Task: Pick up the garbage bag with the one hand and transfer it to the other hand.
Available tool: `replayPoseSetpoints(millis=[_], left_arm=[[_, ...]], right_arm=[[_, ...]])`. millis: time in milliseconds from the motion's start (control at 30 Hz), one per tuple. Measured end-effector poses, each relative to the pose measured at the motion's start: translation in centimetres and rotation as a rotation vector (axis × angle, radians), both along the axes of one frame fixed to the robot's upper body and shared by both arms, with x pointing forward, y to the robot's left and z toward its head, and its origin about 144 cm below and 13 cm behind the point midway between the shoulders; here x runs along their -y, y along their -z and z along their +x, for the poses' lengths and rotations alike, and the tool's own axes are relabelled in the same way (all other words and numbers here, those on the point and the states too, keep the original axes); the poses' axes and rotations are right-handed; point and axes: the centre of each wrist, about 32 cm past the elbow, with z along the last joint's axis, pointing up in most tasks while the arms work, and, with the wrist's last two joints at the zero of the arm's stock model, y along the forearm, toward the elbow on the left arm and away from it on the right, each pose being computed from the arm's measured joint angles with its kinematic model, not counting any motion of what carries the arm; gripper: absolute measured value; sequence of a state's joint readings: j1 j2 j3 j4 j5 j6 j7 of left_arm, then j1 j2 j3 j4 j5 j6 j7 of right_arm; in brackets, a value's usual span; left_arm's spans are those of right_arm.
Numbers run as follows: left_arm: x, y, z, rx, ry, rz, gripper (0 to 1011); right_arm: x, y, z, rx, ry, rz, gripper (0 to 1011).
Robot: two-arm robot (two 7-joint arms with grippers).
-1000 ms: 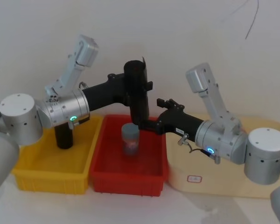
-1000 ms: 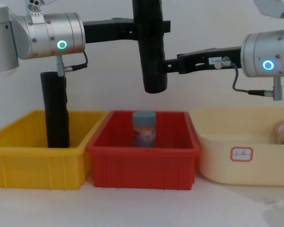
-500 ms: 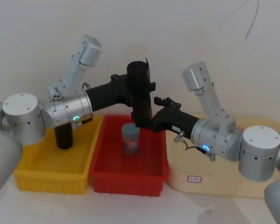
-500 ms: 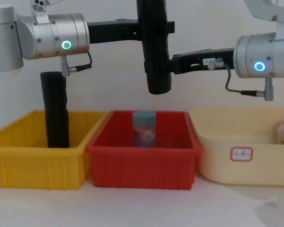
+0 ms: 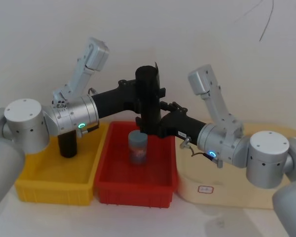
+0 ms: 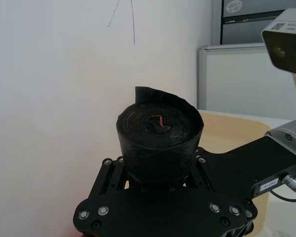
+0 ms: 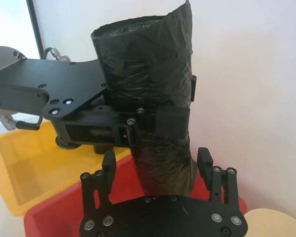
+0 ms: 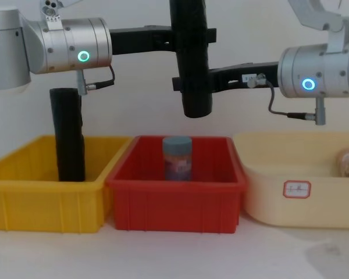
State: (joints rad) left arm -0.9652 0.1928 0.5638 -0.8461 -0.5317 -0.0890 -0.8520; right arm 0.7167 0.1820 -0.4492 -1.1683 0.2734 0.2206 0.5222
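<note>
The garbage bag [image 5: 148, 78], a thick black roll with a loose flap at its top, hangs upright above the red bin [image 5: 113, 186]. My left gripper [image 5: 149, 94], on the green-ringed wrist, is shut on the roll's upper half; its fingers [image 6: 119, 170] press against the garbage bag [image 6: 158, 128]. My right gripper [image 7: 157, 165], on the blue-ringed wrist, reaches in from the right and stands open around the roll's lower part, its fingers [image 7: 108, 170] on either side with small gaps. From the chest, the garbage bag [image 8: 196, 104] ends well above the bin.
A second black roll [image 8: 68, 136] stands in the yellow bin [image 8: 46, 209] on the left. A grey-blue can [image 8: 177, 158] stands in the red bin below the held roll. A cream tray [image 8: 302, 203] sits to the right.
My right gripper has moved left until its open fingers straddle the roll's lower part. The left gripper keeps hold of the roll and has shifted only slightly.
</note>
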Motion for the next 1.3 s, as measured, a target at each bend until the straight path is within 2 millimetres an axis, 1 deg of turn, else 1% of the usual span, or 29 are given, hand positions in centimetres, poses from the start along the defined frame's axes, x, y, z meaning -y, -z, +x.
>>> replayPoseSetpoints(millis=[700, 1300], left_arm=[[-0.1, 0.1, -0.1, -0.009, -0.01, -0.004, 446], [0.1, 0.2, 0.2, -0.017, -0.011, -0.01, 446]], right_arm=[[-0.9, 0.6, 1.5, -0.008, 0.006, 0.021, 1000], [-1.5, 1.0, 2.4, -0.015, 0.012, 0.026, 999]])
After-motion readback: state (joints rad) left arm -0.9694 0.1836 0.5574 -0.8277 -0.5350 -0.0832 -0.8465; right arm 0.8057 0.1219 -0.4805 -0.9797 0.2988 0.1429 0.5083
